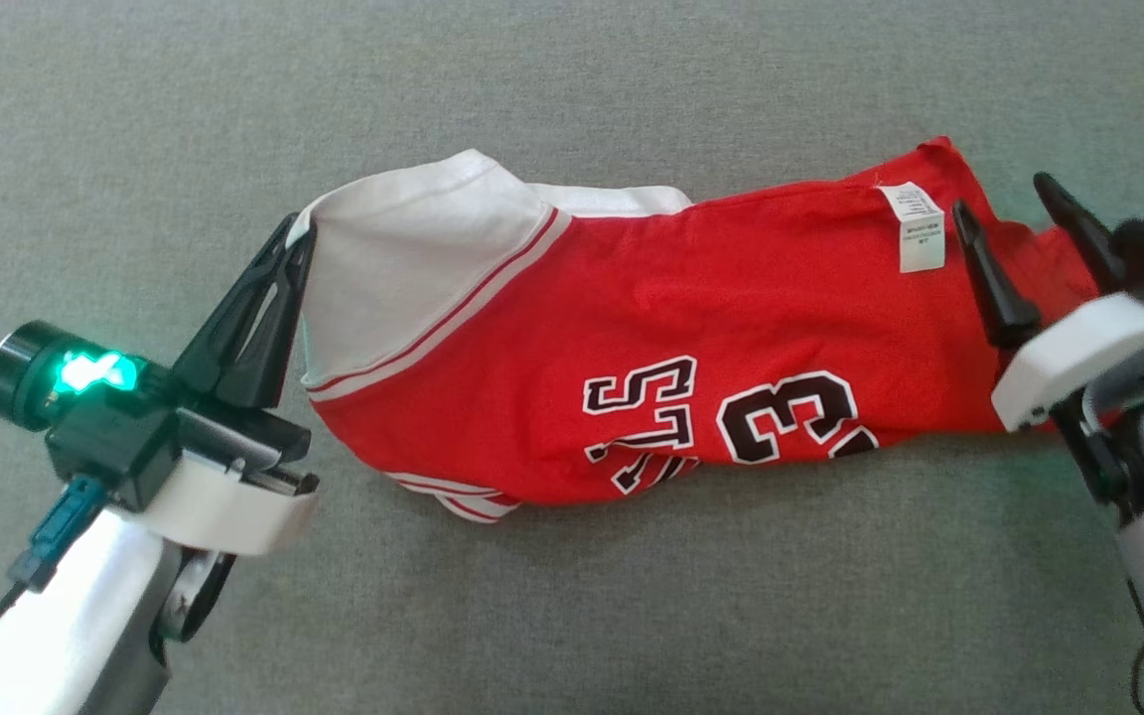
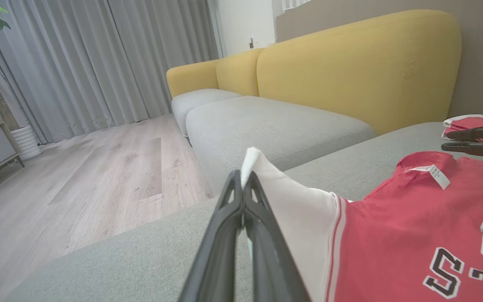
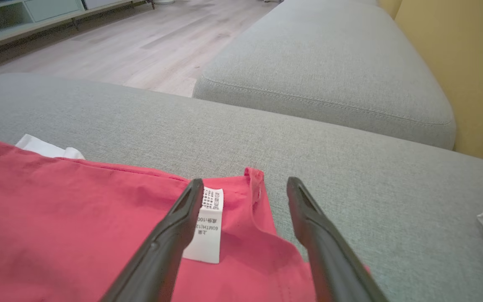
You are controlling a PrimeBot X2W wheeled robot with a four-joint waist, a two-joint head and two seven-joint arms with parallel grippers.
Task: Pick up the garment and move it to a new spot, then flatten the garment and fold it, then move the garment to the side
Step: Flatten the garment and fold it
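Black letters "ST" stand on the garment point(image 2: 392, 251) — its white label point(image 3: 210, 235) reads "60MTH".

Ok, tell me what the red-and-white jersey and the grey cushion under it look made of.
Red-and-white jersey: soft knit fabric, matte, likely cotton or polyester; it creases and drapes limply. Grey cushion: woven upholstery cloth, matte; a fine flecked weave shows in the right wrist view.

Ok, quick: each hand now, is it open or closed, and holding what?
Left hand: closed on the white sleeve of the garment.
Right hand: open, holding nothing, fingers either side of the garment's red edge by the label.
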